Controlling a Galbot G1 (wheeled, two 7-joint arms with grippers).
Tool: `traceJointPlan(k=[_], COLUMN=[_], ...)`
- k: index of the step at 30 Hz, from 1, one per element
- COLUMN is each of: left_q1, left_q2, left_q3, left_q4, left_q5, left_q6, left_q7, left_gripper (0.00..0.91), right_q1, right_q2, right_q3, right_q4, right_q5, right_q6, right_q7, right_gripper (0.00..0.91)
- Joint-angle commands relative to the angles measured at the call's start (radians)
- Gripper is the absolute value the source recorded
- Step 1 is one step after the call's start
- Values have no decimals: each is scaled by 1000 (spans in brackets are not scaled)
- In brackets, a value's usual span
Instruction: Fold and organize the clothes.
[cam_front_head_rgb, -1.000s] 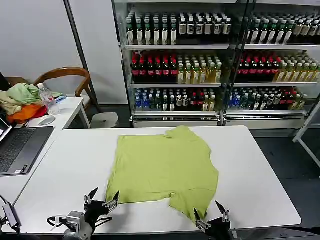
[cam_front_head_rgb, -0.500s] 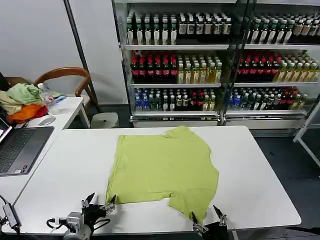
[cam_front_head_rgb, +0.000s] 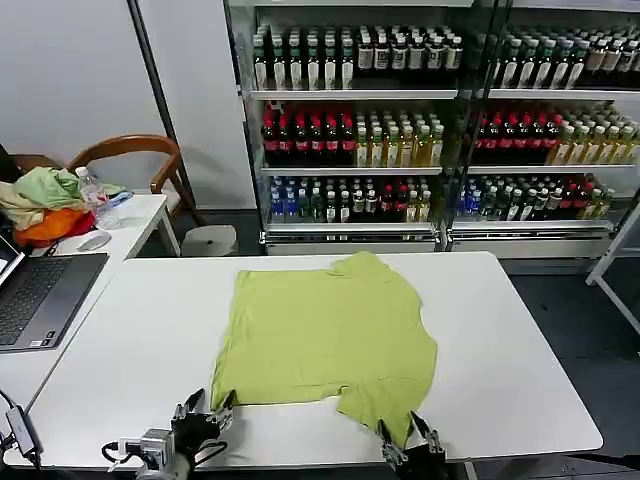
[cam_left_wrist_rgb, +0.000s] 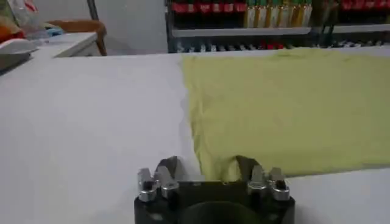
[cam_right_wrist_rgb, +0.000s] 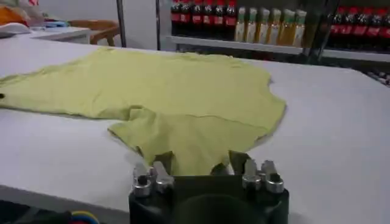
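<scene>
Shirt (cam_front_head_rgb: 325, 345) spread flat on white table (cam_front_head_rgb: 130, 340), collar toward the right, hem toward the left. Long axis roughly left to right, skewed a little: near-right part sags lower than near-left, ending in a pointed flap close to the front edge.

Left gripper (cam_front_head_rgb: 203, 413) low at the near edge, right at the shirt's near-left corner. In the left wrist view, left gripper (cam_left_wrist_rgb: 210, 175) open at a moderate gap, hem corner of shirt (cam_left_wrist_rgb: 286, 103) lying in the gap between the fingers; cloth runs ahead and to one side, bare table on the other. Not closed on cloth as far as can be judged.

Right gripper (cam_front_head_rgb: 405, 442) also at the near edge, at the tip of the near-right flap. In the right wrist view, right gripper (cam_right_wrist_rgb: 204, 169) parted about as much, flap of shirt (cam_right_wrist_rgb: 158, 85) reaching in between the fingers. Contact with the pads not clear.

Both arms about equally near, left at a hem corner, right at a sleeve; shirt lies straight ahead of both. Probable next step: pinch both near corners, then pull the shirt toward the near edge to straighten it. Risk: skewed near side giving an uneven fold.
</scene>
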Motion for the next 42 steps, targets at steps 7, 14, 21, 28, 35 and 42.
traceJointPlan(k=[7, 14, 21, 28, 35, 42], left_q1=[1, -13, -25, 87, 195, 274], left_q2=[-9, -4, 15, 31, 45, 38], left_q3=[20, 17, -22, -64, -109, -110], left_q4=[5, -5, -39, -101, -147, -179], left_q5=[14, 15, 3, 15, 31, 53], left_q6=[-21, -44, -30, -55, -68, -80], left_q7=[19, 59, 88, 89, 89, 88], left_gripper=[40, 40, 40, 40, 40, 40], right_q1=[5, 16, 1, -97, -214, -291], right_q2=[1, -2, -34, -41, -69, -67], right_q3=[-10, -4, 52, 83, 171, 200], right_q4=[5, 11, 80, 127, 172, 184], right_q5=[15, 15, 22, -13, -27, -50], right_q6=[-15, -14, -53, -31, 15, 50], right_q7=[4, -1, -32, -49, -101, -124], right_gripper=[0, 0, 0, 0, 0, 0])
